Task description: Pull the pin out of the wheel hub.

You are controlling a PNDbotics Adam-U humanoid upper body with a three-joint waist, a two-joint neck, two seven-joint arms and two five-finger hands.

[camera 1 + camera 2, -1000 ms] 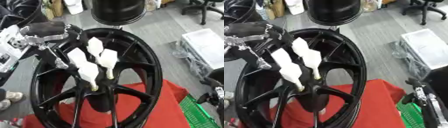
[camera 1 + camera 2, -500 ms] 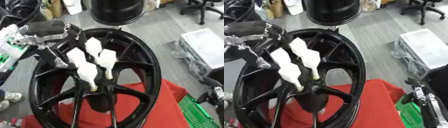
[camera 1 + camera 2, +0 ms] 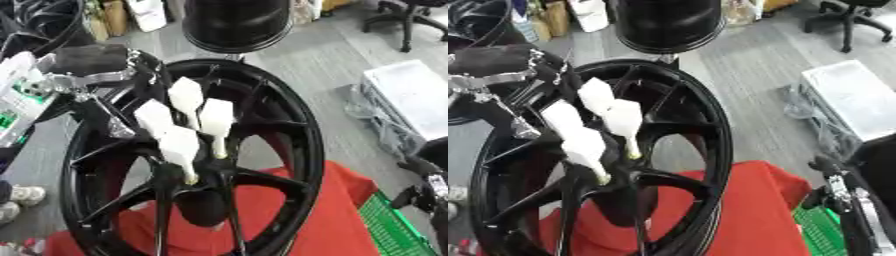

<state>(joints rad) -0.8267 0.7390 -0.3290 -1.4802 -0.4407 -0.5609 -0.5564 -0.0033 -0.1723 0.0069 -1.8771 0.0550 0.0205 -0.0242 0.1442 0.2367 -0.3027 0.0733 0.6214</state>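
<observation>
Wheel (image 3: 289, 150) on red cloth (image 3: 350, 210), left hand (image 3: 188, 125) fingers half open at upper-left rim, pin perhaps hidden.

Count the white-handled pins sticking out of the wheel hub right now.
4, clustered at the wheel hub: top pin, right pin, left pin, lowest pin. Others may be hidden behind.
</observation>
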